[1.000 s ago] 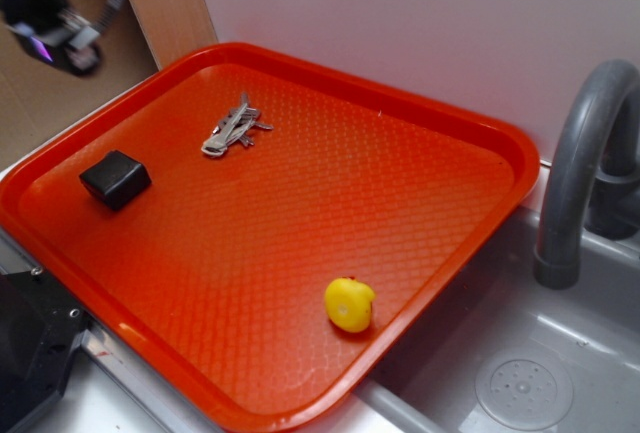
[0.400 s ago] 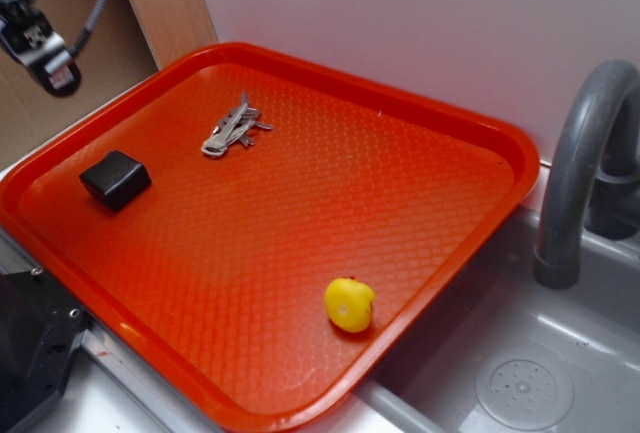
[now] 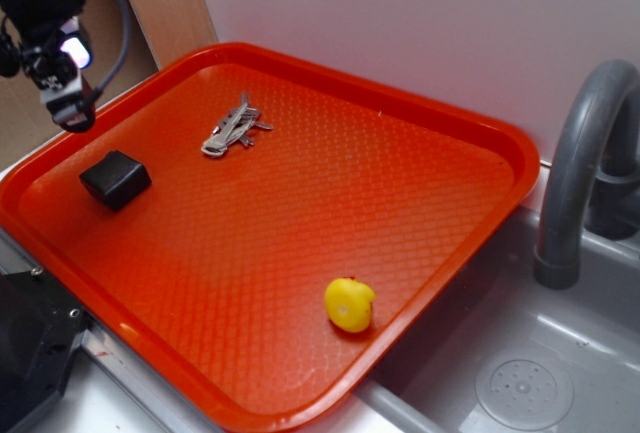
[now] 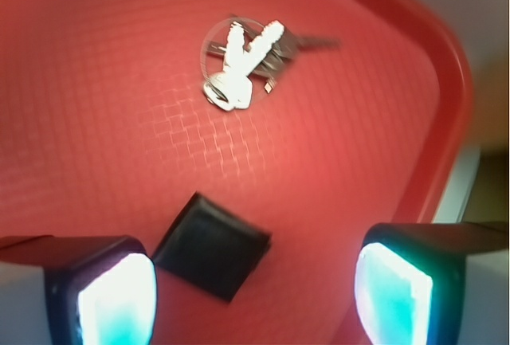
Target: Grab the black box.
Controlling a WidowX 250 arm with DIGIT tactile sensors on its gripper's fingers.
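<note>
Matte black and squarish, the black box (image 3: 116, 179) lies flat near the left end of the red tray (image 3: 440, 133), well apart from the bunch of keys (image 3: 233, 130) toward the back and the yellow toy (image 3: 349, 304) near the front edge. The gripper (image 3: 70, 108) hangs in the air above the tray's left rim, close to the box but not touching it. In the wrist view its two lit fingers (image 4: 115, 297) stand wide apart with nothing between them, and the box (image 4: 212, 245) sits between them but nearer the left one, turned at an angle to the line joining them. The step in hand looks like the approach before the grasp. To do it well, the gripper should probably shift so the box is centred in the gap, rotate until the fingers face two opposite flat sides instead of the corners, then go straight down with the jaws kept wide and close only when the tips are low beside the box. Closing on the rounded corners could let it twist or slide on the textured tray.
</note>
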